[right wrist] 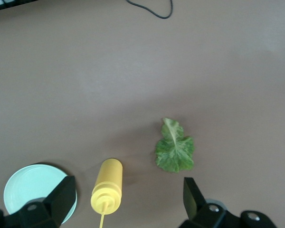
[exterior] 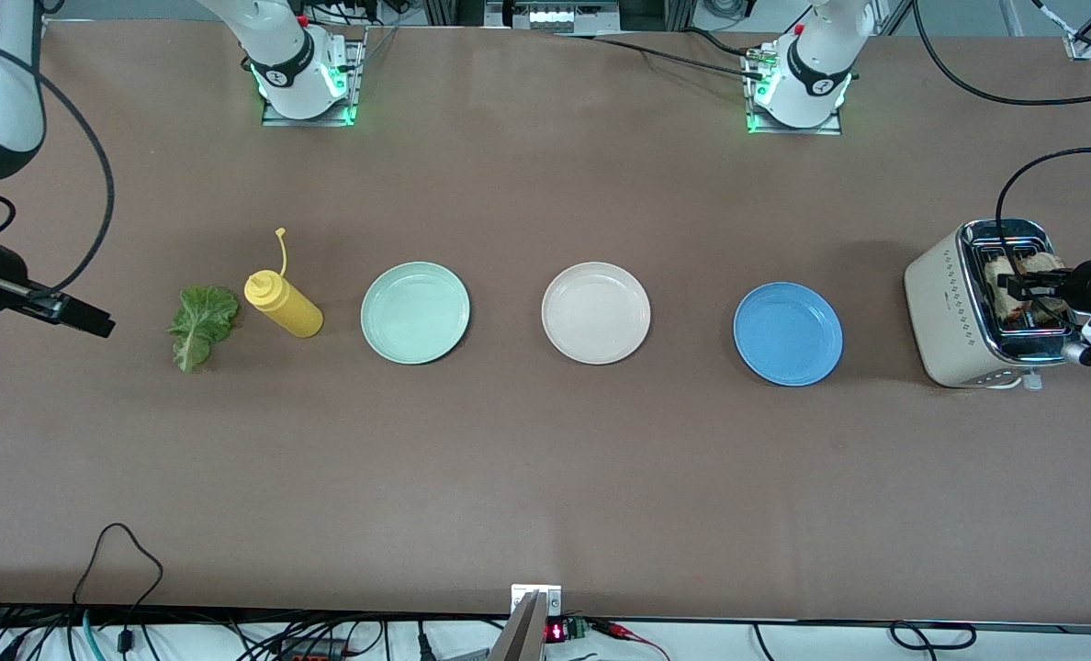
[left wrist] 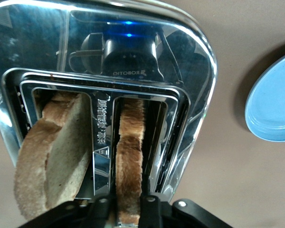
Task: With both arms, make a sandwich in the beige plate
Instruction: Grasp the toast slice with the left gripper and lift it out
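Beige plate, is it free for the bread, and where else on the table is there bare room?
The beige plate is bare, as are the green plate and blue plate. It is crowded where lettuce and mustard bottle sit close together.

Between the round mint-green plate (exterior: 415,312), the round beige plate (exterior: 596,312) and the round blue plate (exterior: 788,333) there are bare strips of brown table (exterior: 545,477). The wide part of the table nearer to the front camera is free. The standing yellow squeeze bottle (exterior: 283,303) is just beside the green lettuce leaf (exterior: 202,325), with only a narrow gap between them.
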